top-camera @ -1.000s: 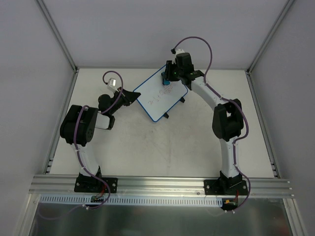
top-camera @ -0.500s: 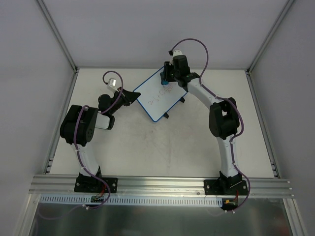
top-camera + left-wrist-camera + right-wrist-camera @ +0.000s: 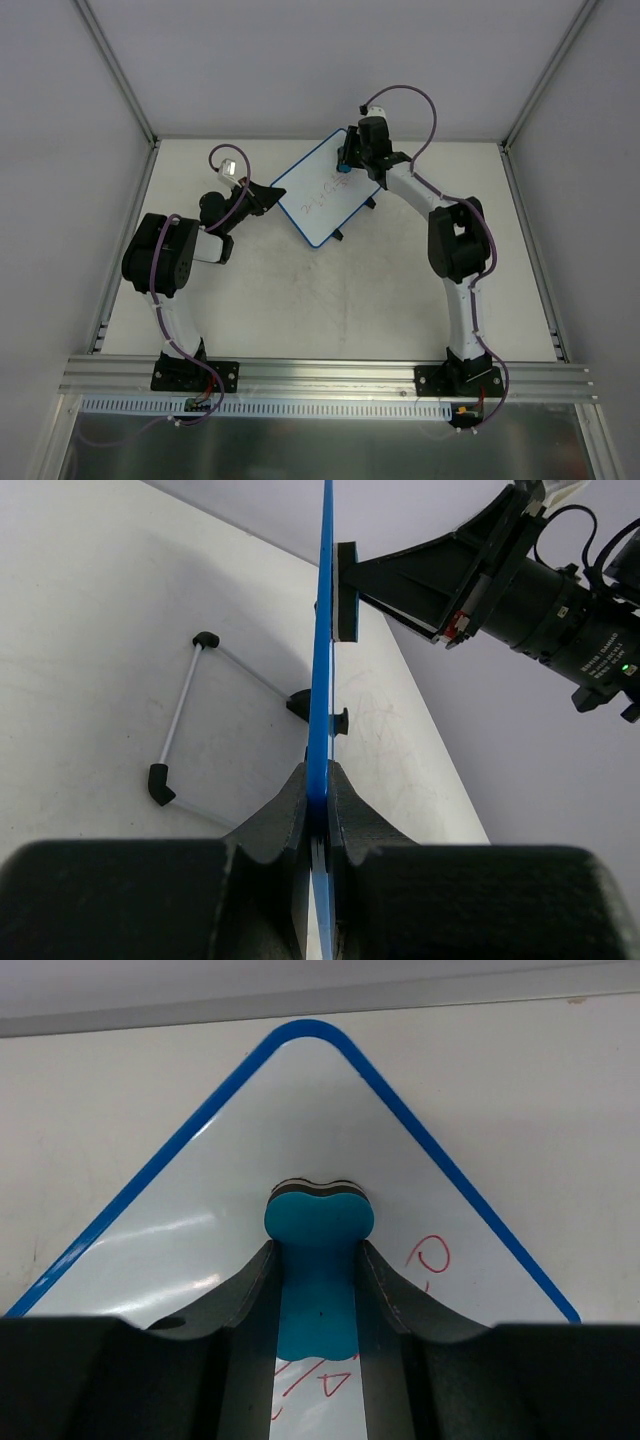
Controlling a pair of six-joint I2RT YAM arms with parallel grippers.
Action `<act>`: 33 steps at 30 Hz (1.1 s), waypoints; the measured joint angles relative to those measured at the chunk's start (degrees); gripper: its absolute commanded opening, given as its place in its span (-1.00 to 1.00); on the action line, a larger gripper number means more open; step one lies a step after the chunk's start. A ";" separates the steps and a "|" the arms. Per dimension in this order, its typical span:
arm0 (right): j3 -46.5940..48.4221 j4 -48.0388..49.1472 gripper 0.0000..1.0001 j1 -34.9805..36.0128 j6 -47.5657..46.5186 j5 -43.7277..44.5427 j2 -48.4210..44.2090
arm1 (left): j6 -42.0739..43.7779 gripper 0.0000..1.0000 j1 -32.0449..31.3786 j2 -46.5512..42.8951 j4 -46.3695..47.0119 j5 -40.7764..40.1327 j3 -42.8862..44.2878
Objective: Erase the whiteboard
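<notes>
Pressing blue eraser (image 3: 318,1260) on whiteboard (image 3: 322,200)

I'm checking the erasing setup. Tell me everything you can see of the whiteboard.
The whiteboard is a small white rectangle with rounded corners and a thin blue rim, with red handwriting on its face. The left gripper clamps one edge; the right gripper's blue eraser rests against its face near the far corner.

From up top, the red handwriting (image 3: 322,195) on the small white, blue-rimmed whiteboard (image 3: 315,222) is too small to read. At the right wrist, the right end effector (image 3: 316,1250) and its blue eraser block (image 3: 318,1222) cover the whiteboard's lower part and most of the scrawl. The left wrist sees it edge-on, face hidden, near edge pinched out of sight between the black fingers of the left end effector (image 3: 318,800).
</notes>
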 measured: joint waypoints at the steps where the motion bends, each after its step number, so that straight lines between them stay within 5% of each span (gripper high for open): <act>1: -0.50 0.11 -1.00 -0.42 1.11 0.00 -0.11 | 0.00 -1.00 0.00 0.00 0.00 0.02 0.00; 17: -12.50 1.40 -1.00 -8.44 14.69 -0.31 -2.80 | 0.04 -1.00 -0.02 0.00 0.04 0.13 0.00; 33: -5.42 -2.12 -1.00 -5.86 10.82 -4.24 -1.75 | 0.31 -1.00 -0.02 0.00 0.24 0.81 0.07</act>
